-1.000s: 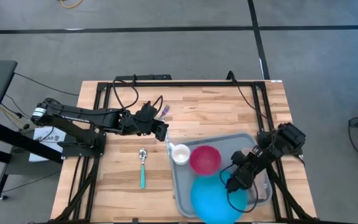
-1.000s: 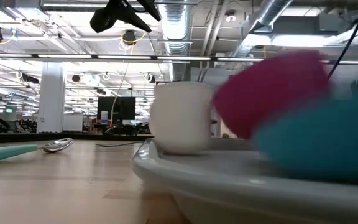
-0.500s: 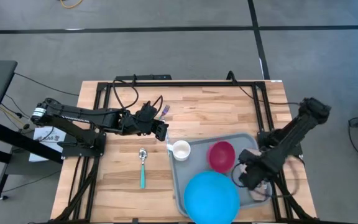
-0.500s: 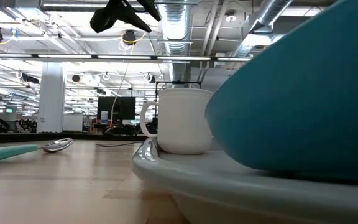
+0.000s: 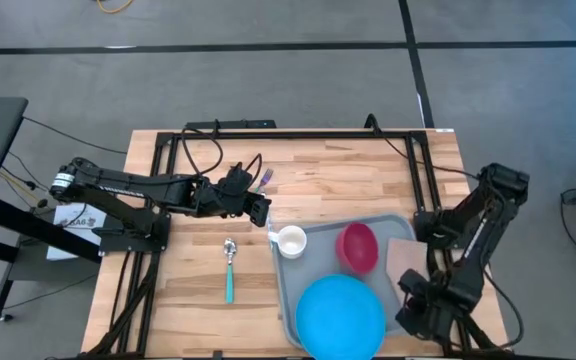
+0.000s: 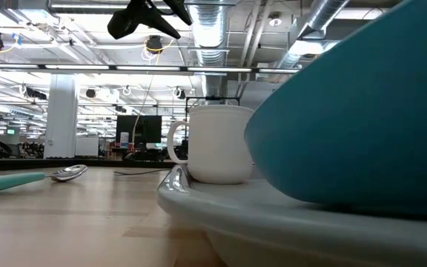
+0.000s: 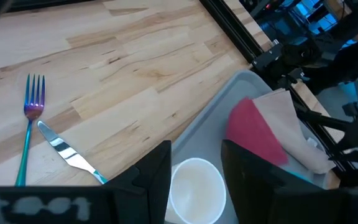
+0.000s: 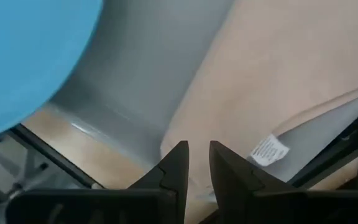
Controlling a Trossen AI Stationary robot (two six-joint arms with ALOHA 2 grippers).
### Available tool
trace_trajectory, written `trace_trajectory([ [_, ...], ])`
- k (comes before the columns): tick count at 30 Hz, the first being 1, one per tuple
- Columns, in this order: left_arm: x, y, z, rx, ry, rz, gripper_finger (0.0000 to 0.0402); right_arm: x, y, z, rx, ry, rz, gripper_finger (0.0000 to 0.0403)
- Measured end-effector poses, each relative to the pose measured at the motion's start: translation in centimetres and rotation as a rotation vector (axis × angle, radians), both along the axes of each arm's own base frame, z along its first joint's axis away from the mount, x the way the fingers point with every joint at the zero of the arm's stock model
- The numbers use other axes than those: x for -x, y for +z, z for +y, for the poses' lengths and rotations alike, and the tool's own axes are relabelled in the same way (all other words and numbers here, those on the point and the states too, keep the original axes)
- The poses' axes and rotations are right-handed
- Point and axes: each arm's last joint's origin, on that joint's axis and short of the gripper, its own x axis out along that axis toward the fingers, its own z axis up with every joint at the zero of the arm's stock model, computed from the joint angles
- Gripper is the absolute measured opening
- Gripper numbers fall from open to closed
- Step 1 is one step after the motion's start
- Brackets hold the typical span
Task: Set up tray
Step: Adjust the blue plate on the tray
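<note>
Your tray (image 5: 290, 290) sits at table's 5 o'clock, w/ cup, bowl, plate aboard. Left gripper (image 5: 265, 214) hovers at its 11 o'clock corner, fingers part-open, empty. Right gripper (image 8: 195, 163) nearly closed, holding nothing, over the napkin (image 8: 272, 81).

Bright, even overhead light fills the room, with ceiling strip lamps (image 6: 124, 68) glowing. The blue plate (image 6: 362, 119) looms blurred up close. Shadows stay soft beneath the fingers (image 8: 173, 163).

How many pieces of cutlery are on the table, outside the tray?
3. A spoon lies left of the tray. A fork and a knife lie near the left gripper. More may be hidden.
</note>
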Motion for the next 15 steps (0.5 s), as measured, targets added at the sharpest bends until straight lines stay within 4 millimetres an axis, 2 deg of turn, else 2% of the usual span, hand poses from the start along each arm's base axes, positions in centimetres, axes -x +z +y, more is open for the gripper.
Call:
trace_trajectory([
  [6, 0.0, 0.0, 0.0, 0.0, -0.005, 0.001, 0.0127, -0.3, -0.5, -0.1, 0.033, -0.049, 0.017, 0.0058],
  [12, 0.0, 0.1, 0.3, -0.094, 0.028, 0.011, 0.0127, -1.0, -0.4, -0.4, 0.031, 0.033, 0.006, 0.0058],
  [15, 0.3, -0.2, 0.4, -0.079, 0.053, 0.042, 0.0127, -1.5, -0.4, -0.7, 0.032, 0.027, 0.005, 0.0058],
])
